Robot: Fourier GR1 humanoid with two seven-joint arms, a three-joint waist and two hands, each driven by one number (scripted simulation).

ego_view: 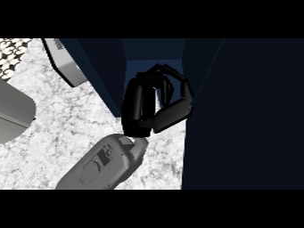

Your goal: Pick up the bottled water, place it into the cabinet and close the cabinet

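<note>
Cabinet (246, 111) interior dark; left hand (155, 100) reaches inside.

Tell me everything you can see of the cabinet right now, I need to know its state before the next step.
The cabinet looks dark navy, smooth and matte, filling the view's right side and top centre. It stands open: a narrow, slightly lighter blue interior shows between a slanted dark panel on the left and a broad dark panel on the right. It rises from the white speckled counter. A black hand with curled fingers reaches into the opening. Whether it holds anything, or touches the cabinet, cannot be told.
</note>
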